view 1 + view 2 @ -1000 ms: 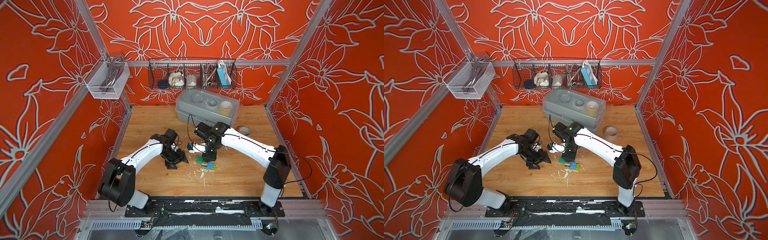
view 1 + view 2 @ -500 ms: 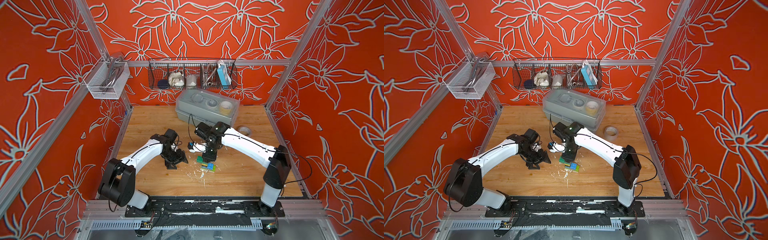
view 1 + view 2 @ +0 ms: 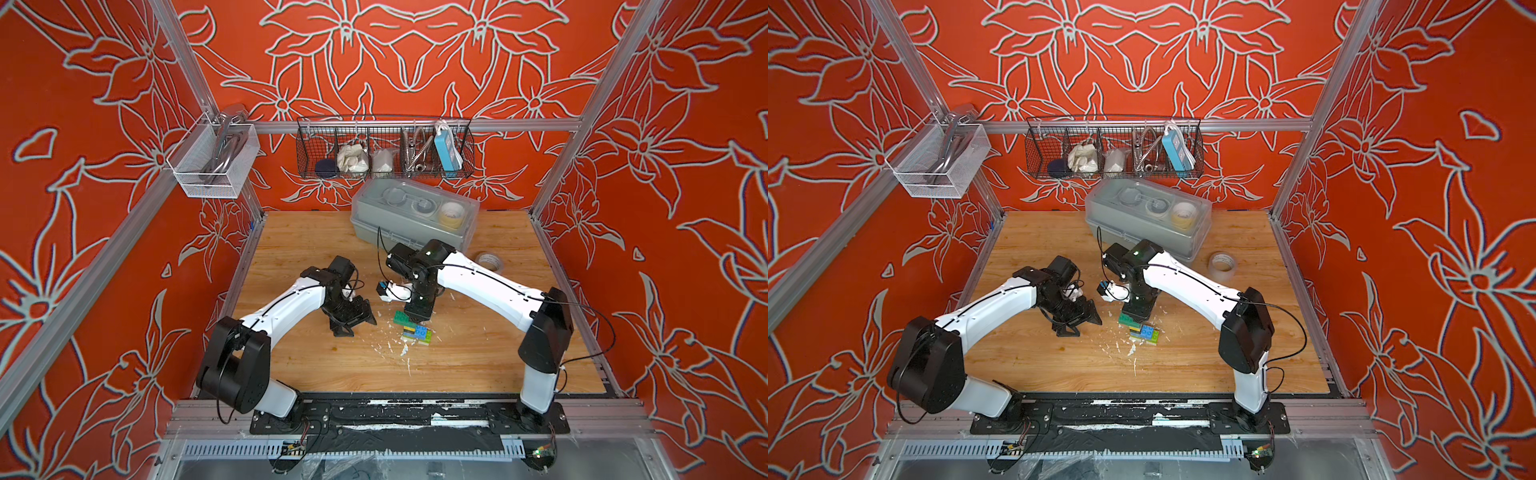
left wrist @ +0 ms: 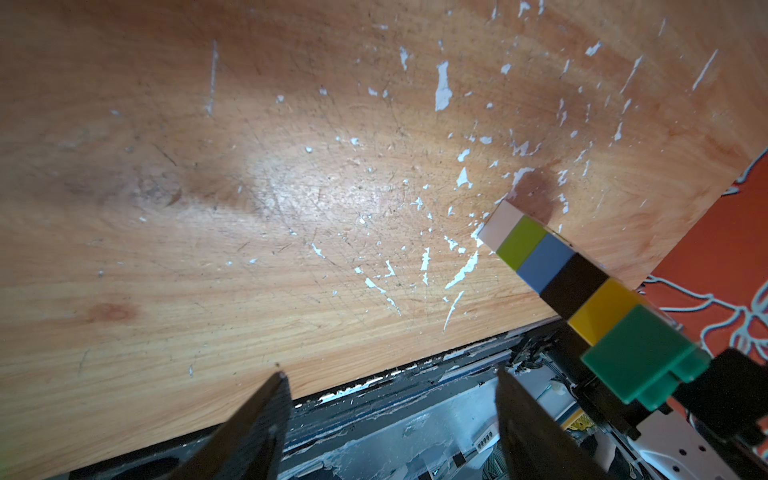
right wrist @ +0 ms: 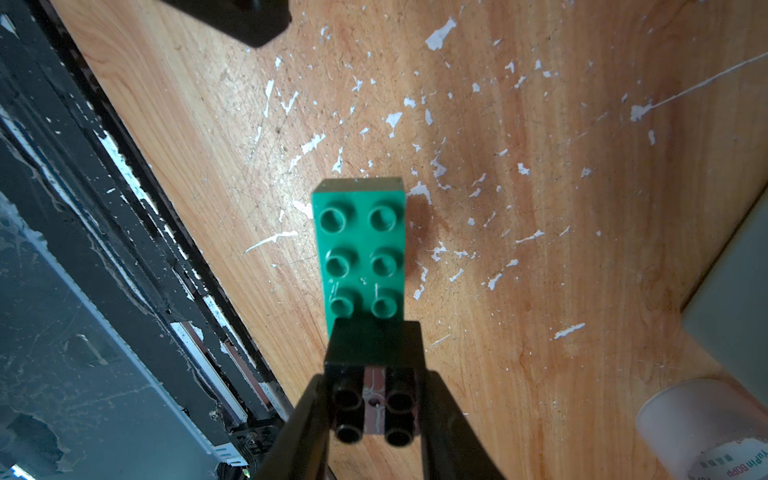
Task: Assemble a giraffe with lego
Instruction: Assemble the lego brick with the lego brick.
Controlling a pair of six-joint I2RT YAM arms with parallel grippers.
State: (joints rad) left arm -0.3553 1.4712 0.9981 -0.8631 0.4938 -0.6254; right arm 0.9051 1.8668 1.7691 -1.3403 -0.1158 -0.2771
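Head-capping step, I reckon: giraffe (image 3: pixel 415 330) stands mid-counter (image 3: pixel 478 365), right jaws clamped on its black top brick (image 5: pixel 374 353), left jaws apart, empty, at its 9 o'clock; next calls for a straight-down press, then letting go.

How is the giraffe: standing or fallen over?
Standing up. The giraffe rests its white foot on the table, and the right gripper pinches its black top brick.

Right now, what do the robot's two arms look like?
The left arm and right arm match: white tube-like links, chunky black joints, thin black cables looping outside. The left gripper and right gripper are black with flat tapering jaws. A green light glows on the right arm.
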